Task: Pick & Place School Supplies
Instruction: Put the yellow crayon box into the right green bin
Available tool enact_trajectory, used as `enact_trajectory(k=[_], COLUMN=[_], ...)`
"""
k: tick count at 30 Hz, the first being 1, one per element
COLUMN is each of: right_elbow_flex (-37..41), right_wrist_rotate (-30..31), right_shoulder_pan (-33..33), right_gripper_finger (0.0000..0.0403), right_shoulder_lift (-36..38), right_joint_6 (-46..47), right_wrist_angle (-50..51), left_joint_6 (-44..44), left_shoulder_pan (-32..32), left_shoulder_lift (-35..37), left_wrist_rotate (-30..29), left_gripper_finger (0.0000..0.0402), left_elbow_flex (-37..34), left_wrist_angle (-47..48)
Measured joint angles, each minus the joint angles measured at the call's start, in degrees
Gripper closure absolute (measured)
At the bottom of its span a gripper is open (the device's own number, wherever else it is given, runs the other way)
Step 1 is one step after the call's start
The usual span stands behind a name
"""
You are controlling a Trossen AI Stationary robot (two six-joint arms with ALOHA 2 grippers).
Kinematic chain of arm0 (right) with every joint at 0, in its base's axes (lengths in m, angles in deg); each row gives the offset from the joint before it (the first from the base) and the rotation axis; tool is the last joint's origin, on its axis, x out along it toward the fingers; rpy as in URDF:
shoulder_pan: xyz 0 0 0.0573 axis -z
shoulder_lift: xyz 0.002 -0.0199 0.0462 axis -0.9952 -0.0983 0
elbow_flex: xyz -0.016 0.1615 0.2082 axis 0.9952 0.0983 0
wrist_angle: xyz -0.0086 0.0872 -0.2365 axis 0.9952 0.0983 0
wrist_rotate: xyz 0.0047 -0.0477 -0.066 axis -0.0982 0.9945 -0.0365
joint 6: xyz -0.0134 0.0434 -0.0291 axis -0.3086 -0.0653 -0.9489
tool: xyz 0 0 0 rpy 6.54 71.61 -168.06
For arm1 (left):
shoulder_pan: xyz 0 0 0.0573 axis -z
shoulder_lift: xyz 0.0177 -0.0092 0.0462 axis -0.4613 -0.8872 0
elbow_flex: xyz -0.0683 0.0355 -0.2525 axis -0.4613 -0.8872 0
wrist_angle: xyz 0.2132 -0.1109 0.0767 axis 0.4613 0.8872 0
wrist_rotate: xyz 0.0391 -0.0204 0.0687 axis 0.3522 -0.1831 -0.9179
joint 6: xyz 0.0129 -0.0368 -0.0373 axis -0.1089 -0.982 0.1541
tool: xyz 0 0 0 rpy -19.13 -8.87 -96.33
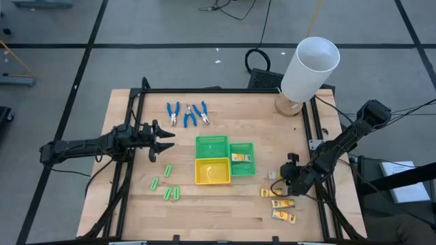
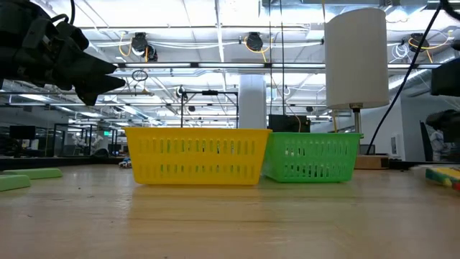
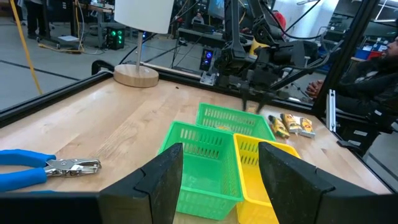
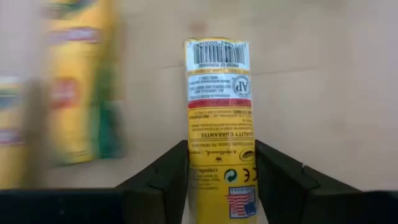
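Observation:
My right gripper (image 1: 278,177) is near the table's right edge, closing on a yellow-orange packet (image 4: 217,106). Three more packets (image 1: 281,204) lie flat on the wood just nearer than it, and one lies in the small green tray (image 1: 242,160). Three blue-handled pliers (image 1: 188,114) lie flat at the far side. Several light-green sticks (image 1: 167,185) lie near the left front. My left gripper (image 1: 167,139) hovers open, left of the trays, touching nothing. My right gripper is closing its two fingers (image 4: 168,180) around the packet, one on each long side, near one end (image 4: 219,186). The fingers point down from above. The barcode end (image 4: 217,56) sticks out past the fingertips. The packet (image 3: 252,107) is between the fingers.
A yellow tray (image 1: 212,171) and two green trays (image 1: 211,146) sit together mid-table. A big white cylinder (image 1: 310,68) on a round wooden base stands at the far right corner. A black frame rail (image 1: 136,122) borders the table. Bare wood lies along the near edge.

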Motion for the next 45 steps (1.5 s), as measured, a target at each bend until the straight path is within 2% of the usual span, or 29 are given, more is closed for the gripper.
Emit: enact_trajectory(k=[2,15,35,45], right_elbow_flex=[0.12,-0.02,-0.13,-0.13], right_wrist_rotate=[1.81,1.89,1.53,0.32], right_shoulder_pan=[0.15,2.3,6.61,9.32], right_gripper_finger=[0.0259,0.0285,0.0287,0.0287], right_shoulder_lift=[-0.01,0.04,0.27,7.62], right_joint_6=[-0.78,0.55,2.93,0.73], right_wrist_angle=[0.24,-0.63,-0.76,-0.75], left_joint_6=[-0.01,0.0,-0.01,-0.01], left_shoulder_pan=[0.0,0.0,0.0,0.0], left_shoulder_lift=[0.0,0.0,0.0,0.0], left_wrist_rotate=[0.0,0.0,0.0,0.0], left_gripper_finger=[0.0188,0.0188,0.0188,0.0188], left_elbow_flex=[0.0,0.0,0.0,0.0], left_wrist_angle=[0.0,0.0,0.0,0.0])
